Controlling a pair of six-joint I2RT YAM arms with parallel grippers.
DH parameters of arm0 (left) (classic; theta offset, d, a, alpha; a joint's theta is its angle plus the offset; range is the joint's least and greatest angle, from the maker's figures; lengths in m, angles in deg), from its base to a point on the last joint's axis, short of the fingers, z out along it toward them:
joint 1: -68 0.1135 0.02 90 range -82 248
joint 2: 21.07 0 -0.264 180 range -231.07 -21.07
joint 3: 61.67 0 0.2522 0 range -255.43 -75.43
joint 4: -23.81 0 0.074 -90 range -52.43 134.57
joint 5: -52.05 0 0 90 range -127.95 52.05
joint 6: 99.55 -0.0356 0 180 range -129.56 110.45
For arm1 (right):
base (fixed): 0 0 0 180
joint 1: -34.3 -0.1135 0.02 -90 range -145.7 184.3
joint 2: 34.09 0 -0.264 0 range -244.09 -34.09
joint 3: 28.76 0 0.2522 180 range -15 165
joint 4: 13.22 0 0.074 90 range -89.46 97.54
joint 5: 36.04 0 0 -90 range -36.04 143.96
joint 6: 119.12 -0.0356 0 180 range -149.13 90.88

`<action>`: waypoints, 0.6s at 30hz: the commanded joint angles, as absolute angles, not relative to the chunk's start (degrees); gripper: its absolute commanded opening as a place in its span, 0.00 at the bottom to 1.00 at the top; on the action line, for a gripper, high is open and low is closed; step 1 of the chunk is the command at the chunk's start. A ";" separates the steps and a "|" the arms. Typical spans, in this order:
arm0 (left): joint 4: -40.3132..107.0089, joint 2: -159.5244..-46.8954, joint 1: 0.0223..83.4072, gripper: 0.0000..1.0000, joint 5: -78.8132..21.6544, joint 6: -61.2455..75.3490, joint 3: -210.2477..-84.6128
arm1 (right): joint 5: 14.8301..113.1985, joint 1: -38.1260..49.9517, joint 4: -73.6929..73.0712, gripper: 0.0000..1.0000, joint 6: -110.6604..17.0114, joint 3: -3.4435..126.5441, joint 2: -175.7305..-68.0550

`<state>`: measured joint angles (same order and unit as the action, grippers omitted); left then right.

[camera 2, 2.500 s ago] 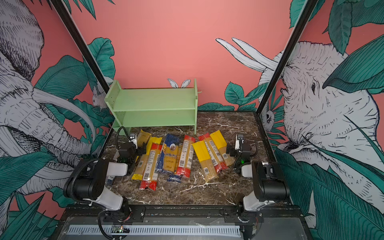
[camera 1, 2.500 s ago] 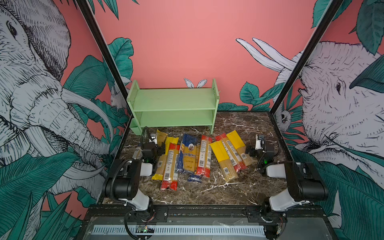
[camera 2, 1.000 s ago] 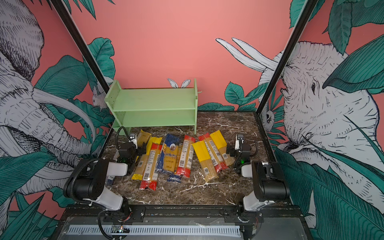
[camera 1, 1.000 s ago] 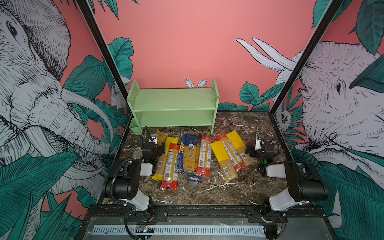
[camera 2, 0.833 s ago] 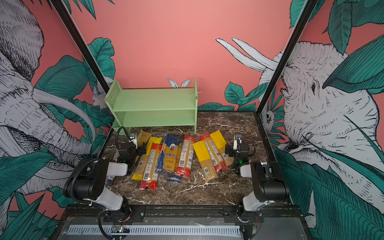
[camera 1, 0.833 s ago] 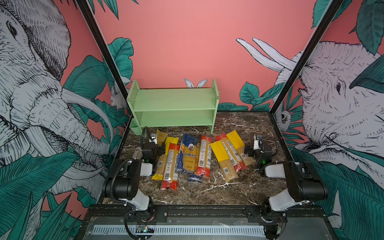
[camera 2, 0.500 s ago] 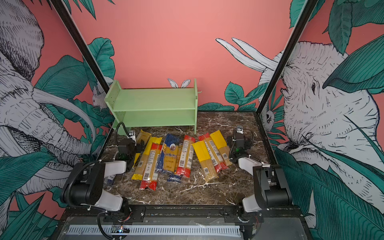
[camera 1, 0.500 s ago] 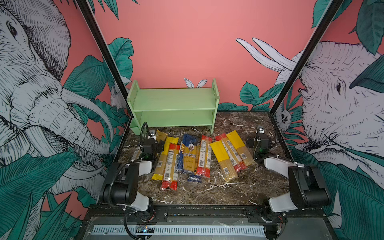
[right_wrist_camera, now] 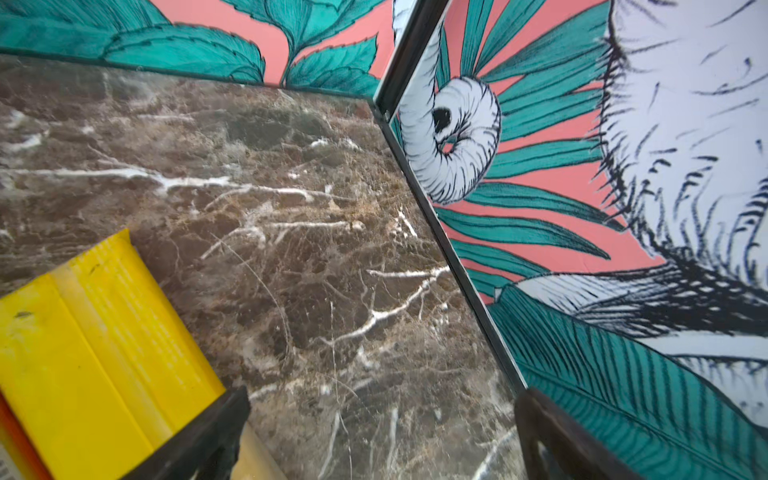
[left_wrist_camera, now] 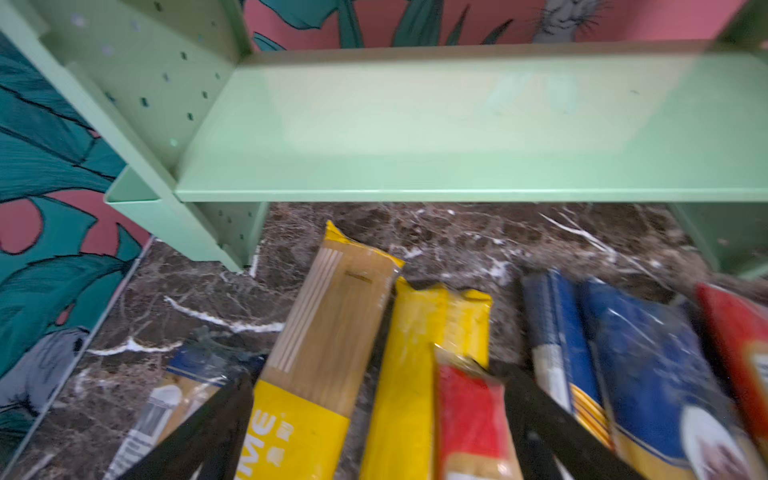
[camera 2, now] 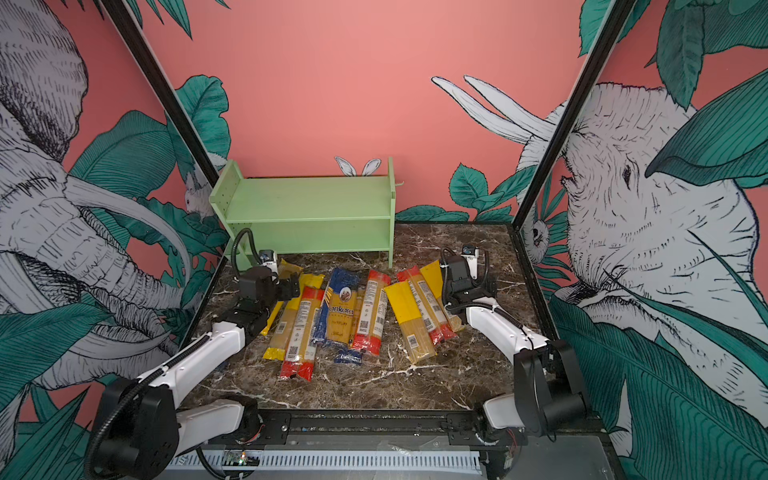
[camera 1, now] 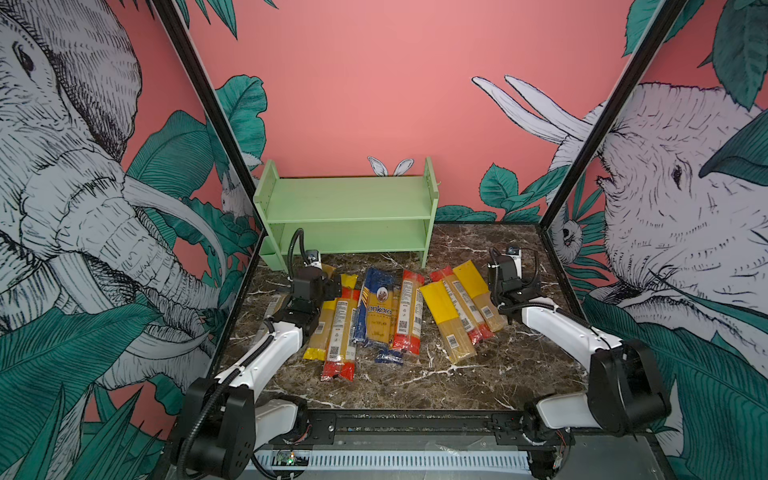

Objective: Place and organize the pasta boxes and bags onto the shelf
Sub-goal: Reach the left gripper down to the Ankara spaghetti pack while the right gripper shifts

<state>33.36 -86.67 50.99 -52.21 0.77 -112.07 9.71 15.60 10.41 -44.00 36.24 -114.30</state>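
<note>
While all the pasta packs lie flat on the table in front of the shelf, whose two tiers are bare, both top views show why a first pick could fail. The packs overlap in a left cluster and a right trio. The left gripper hangs low over the cluster's far ends. The right gripper sits just beside the trio, towards the right wall. Both have fingers spread and hold nothing. A pack is about half as long as the shelf, so I judge that one carried askew could knock a side panel.

From the left wrist, blurred, the spread fingers straddle a yellow pack and a red-ended pack lying on it. A clear pack touches alongside. Closing here could seize two at once, or pinch only film and let a long pack sag and slip.

From the right wrist, one finger is over the corner of a yellow-ended pack. Bare table shows between the fingers, and the wall panel lies behind the other; how close, I cannot tell. Descending as aimed would likely shove the pack aside rather than grip it.
</note>
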 commanded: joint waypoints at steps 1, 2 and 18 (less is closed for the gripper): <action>46.86 -82.64 45.31 0.96 -50.70 7.96 -113.27 | 11.30 15.42 24.13 0.99 -47.64 41.75 -115.81; 48.27 -81.91 43.23 0.96 -50.87 8.59 -113.29 | 12.04 15.32 25.79 0.99 -47.89 42.64 -115.83; 61.06 -89.76 10.27 0.92 -68.97 30.05 -115.19 | 29.17 14.61 25.66 0.99 -49.86 38.07 -104.32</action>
